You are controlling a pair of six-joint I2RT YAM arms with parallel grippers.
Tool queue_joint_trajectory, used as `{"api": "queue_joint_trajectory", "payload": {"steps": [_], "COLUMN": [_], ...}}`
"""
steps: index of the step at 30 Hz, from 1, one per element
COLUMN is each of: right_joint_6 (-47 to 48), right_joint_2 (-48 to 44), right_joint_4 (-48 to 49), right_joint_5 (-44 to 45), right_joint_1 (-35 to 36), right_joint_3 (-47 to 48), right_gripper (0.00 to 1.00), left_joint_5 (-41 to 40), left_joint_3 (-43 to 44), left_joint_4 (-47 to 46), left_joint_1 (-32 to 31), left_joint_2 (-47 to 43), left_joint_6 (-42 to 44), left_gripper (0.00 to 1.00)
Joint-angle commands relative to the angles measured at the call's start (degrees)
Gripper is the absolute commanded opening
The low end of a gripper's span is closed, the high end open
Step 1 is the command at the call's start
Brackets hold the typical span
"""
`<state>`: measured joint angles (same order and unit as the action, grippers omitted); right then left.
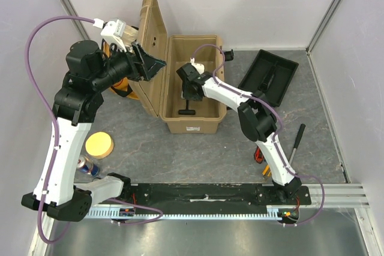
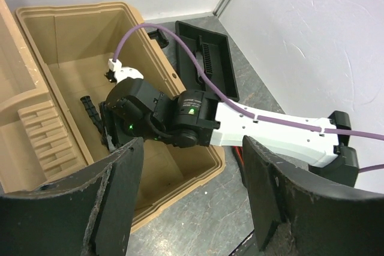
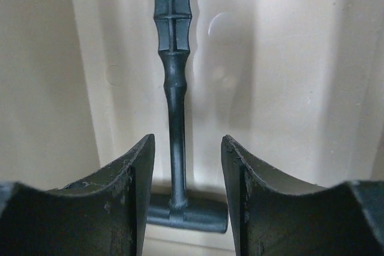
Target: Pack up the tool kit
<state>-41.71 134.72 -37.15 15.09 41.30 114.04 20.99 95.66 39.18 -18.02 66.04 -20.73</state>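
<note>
The tan toolbox stands open mid-table with its lid swung up to the left. A black hammer lies on the box floor. My right gripper reaches down inside the box. In the right wrist view it is open, its fingers either side of the hammer's shaft without touching it. My left gripper hovers by the lid. In the left wrist view it is open and empty above the box's near corner. The black inner tray lies outside the box, at the right.
A black-handled tool and red and yellow-handled tools lie on the table right of the box. An orange-yellow bag sits behind the lid. A yellow disc and a can lie at the front left.
</note>
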Motion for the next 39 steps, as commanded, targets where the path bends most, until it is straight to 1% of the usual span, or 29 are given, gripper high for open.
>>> {"api": "queue_joint_trajectory", "payload": {"steps": [1, 6, 9, 12, 14, 16, 18, 20, 22, 25, 30, 33, 35, 37, 39], "right_joint_6": [1.7, 5.1, 6.7, 6.8, 6.8, 6.6, 6.0, 3.4, 0.5, 0.1, -1.6, -3.5, -4.8, -5.2, -5.0], "right_joint_2": [-9.7, -17.8, -23.8, -31.3, -37.2, -43.0, -48.6, -53.9, -58.0, -64.1, -71.1, -71.0, -69.6, -67.8, -66.3], "right_joint_4": [0.1, 0.2, -0.1, -1.4, -1.8, -1.7, -2.0, -4.5, -7.3, -8.5, -8.5, -8.5, -8.4, -7.3, -5.0], "right_joint_5": [4.4, 9.3, 12.9, 19.4, 28.3, 35.8, 39.8, 41.0, 39.8, 38.9, 33.2, 27.6, 23.9, 19.7, 14.4], "right_joint_1": [0.0, 0.0, -0.8, -2.6, -3.0, -3.5, -5.1, -8.1, -12.3, -18.7, -28.7, -33.9, -37.4, -40.9, -46.0], "right_joint_3": [2.9, 2.6, -0.5, -7.2, -13.4, -19.7, -26.1, -31.3, -37.2, -45.6, -55.8, -60.7, -63.2, -65.5, -68.1], "right_gripper": [0.56, 0.59, 0.61, 0.62, 0.63, 0.69, 0.71, 0.73, 0.77, 0.83, 0.87, 0.92, 0.98, 0.98, 0.98], "left_joint_5": [-1.2, -1.0, -0.9, -0.8, -0.4, 1.0, 1.9, 2.9, 3.4, 3.4, 4.8, 5.1, 5.0, 4.8, 4.8], "left_joint_3": [1.5, 1.1, 0.8, 0.5, 1.2, 2.6, 3.7, 3.6, 2.9, 1.6, 0.1, -0.1, -0.2, -0.5, -0.7], "left_joint_4": [1.9, 1.9, 1.9, 1.9, 1.8, 1.4, 1.4, 1.3, 1.3, 0.7, 0.0, 0.0, 0.0, 0.0, -0.1], "left_joint_1": [0.2, 0.2, 0.2, 0.2, 0.2, 0.3, 0.2, 0.1, 0.0, 0.0, -0.2, -0.3, -0.4, -0.6, -0.7], "left_joint_2": [0.8, 0.5, 0.1, -0.3, -0.3, 0.1, 0.5, 0.7, 0.4, 0.1, 0.4, 0.5, 0.4, 0.1, -0.2], "left_joint_6": [-0.2, -0.1, -0.1, -0.1, -0.6, -0.8, -1.1, -1.2, -1.4, -2.0, -3.1, -3.1, -2.9, -2.7, -2.5], "left_gripper": [0.73, 0.73, 0.73, 0.73, 0.73, 0.73, 0.73, 0.73, 0.73, 0.73, 0.73, 0.73, 0.73, 0.73, 0.73]}}
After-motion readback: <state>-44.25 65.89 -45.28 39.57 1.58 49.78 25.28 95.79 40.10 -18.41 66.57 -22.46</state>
